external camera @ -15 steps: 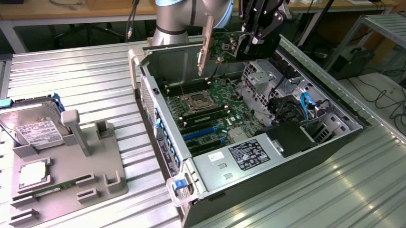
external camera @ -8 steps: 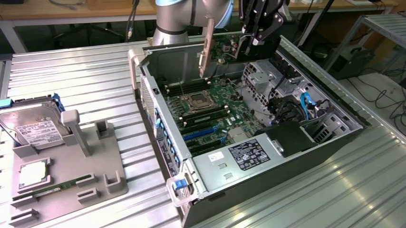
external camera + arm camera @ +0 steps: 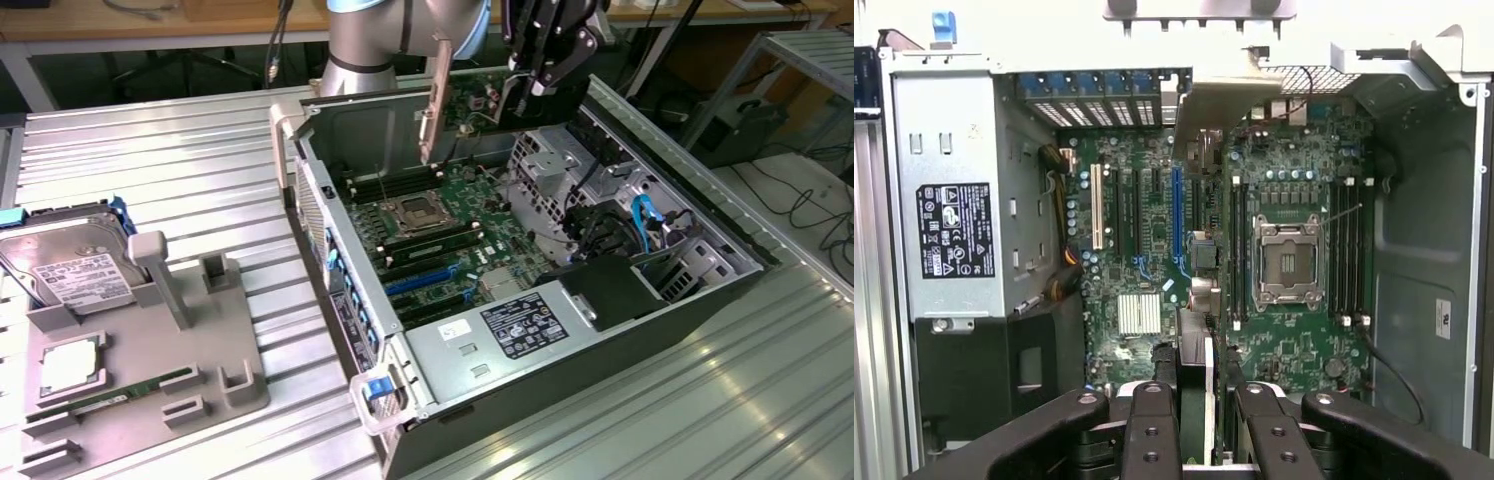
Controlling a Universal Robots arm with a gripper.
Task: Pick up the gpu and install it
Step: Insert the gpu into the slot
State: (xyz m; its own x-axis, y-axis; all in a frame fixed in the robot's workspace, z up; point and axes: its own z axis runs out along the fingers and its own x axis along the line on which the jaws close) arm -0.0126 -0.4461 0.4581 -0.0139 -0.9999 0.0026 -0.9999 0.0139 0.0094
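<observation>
The flat green circuit card with a silver metal bracket [image 3: 461, 105] hangs edge-down — clamped in the hand [image 3: 541, 85] — above the open computer case.

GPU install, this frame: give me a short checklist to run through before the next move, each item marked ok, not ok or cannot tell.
1. GPU held in the hand: ok. The fingers close on the card's edge, seen edge-on in the wrist view.
2. Card lifted free of the case: ok. It hangs above the open case.
3. Card over the motherboard: ok.
4. Card's edge lined up with the blue slot: cannot tell.
5. Slots free of other cards: ok. None stands in them.
6. Silver bracket facing the case's slot openings: ok. It hangs on that side.
</observation>
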